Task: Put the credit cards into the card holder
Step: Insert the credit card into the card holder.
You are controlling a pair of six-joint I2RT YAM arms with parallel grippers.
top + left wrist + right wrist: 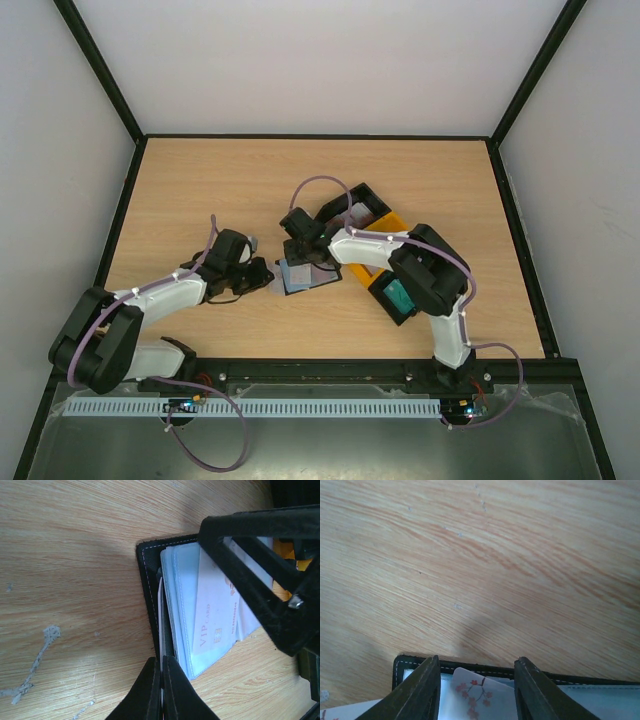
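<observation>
We see a big flat table [200,180] made of pale wood with wavy lines in it. Two arms in smooth, hard black and white shells reach over it. Near the right arm sit the joined bins [362,272]. They are square boxes, one yellow and the others black. A teal card [398,296] lies in the nearest black one.

The card holder [300,277] lies open in the middle of the table, between the tips of the two arms. It is black and looks like leather. White stitches run round its edge, and it has shiny pale blue pockets inside. A thin pinkish-white card [215,615] sits on the blue pockets.

The left gripper [161,662] has its two black fingers squeezed tight on a thin pale card. The right gripper [477,664] has its fingers apart. The end of the pinkish-white card, with a little red flower twig printed on it, lies loose between them.

On that card we read "VIP CARD" in orange letters, next to a small gold chip. The row of numbers beside it is too small for us to read.
</observation>
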